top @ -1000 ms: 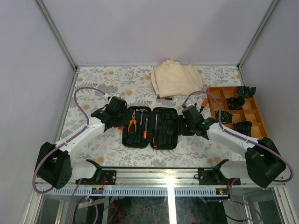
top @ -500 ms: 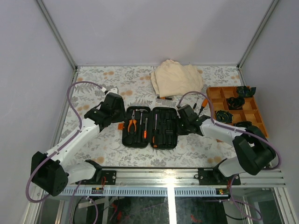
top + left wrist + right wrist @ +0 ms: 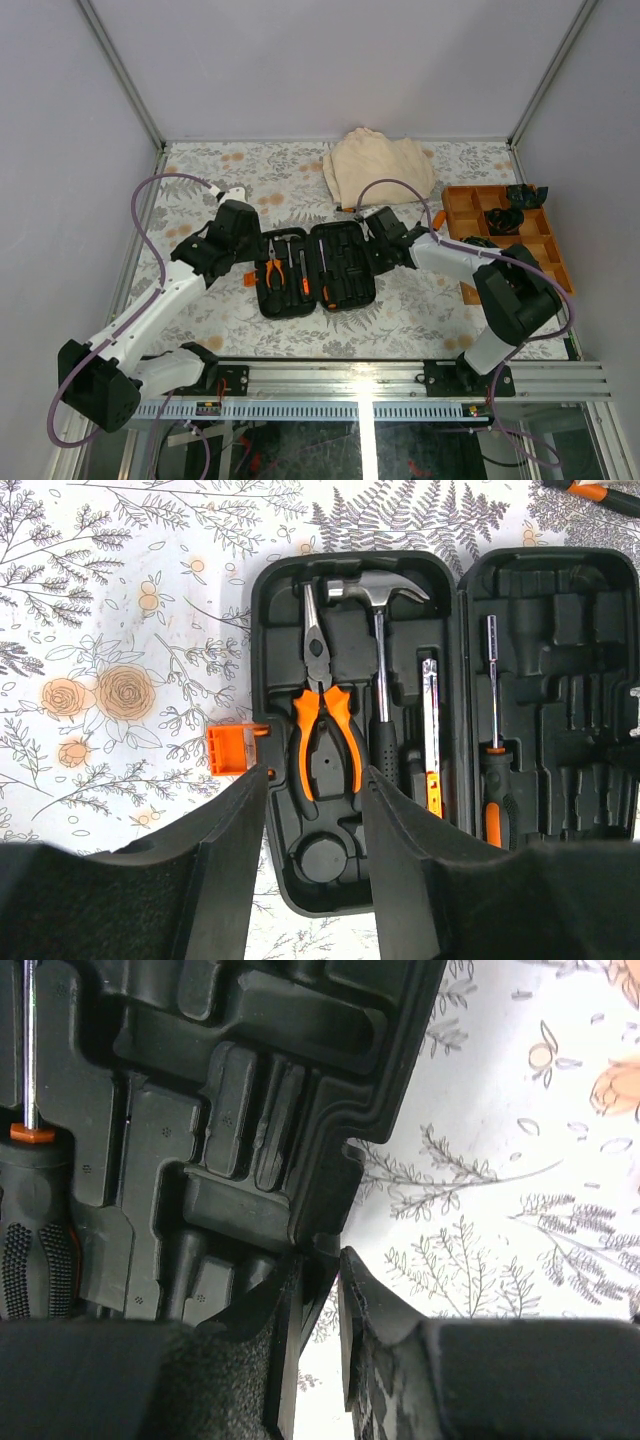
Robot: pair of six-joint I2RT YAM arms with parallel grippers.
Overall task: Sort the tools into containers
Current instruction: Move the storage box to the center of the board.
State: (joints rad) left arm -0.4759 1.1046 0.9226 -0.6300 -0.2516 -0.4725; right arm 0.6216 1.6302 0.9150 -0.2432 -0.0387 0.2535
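The left claw (image 3: 312,778) hangs over the left part of the open tool case (image 3: 350,275). Its jaws are partly open and hold nothing. In its wrist view they frame the handle ends of the orange-handled pliers (image 3: 322,710), which lie in the left half of the case with the nose pointing away. Just outside the left jaw, the orange latch (image 3: 225,750) sticks out from the case's left edge over the flowered counter (image 3: 200,190).

Beside the pliers in the same half lies the hammer (image 3: 378,590), with its head at the far end. Next to it is a slim tool (image 3: 430,740) with a metal body and an orange end. A screwdriver (image 3: 492,780) sits in a moulded slot of the right half, just past the hinge, and the other slots there show bare black plastic.

The right claw (image 3: 320,1258) is at the case's right edge. Its jaws are drawn close together, pinching the raised rim there.

Beyond the case, a loose screwdriver (image 3: 350,210) lies on the counter, just in front of a beige cloth (image 3: 378,165). To the far right stands an orange compartment tray (image 3: 500,235) holding black items too small to identify.
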